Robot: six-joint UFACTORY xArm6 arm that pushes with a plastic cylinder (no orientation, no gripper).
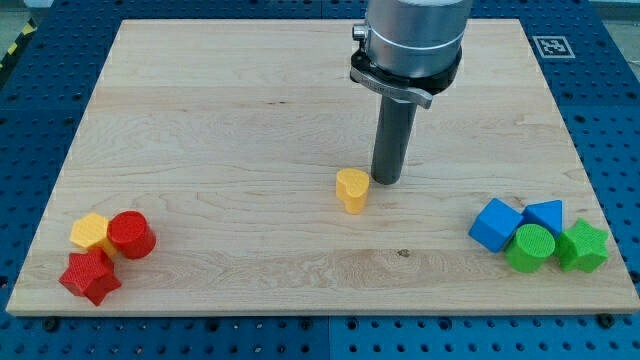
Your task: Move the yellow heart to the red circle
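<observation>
A wooden counter lies on a blue holed base. The yellow heart sits near its middle. My tip, a plain rod tool with nothing to open or close, stands just right of the heart, likely ready to push it left. The red circle waits far left of the heart, beside a yellow block and a red star.

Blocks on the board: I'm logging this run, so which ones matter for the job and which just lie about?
Job: yellow heart, red circle, my tip just right of the heart.

Lying about: yellow block, red star, blue cube, blue block, green circle, green star.
</observation>
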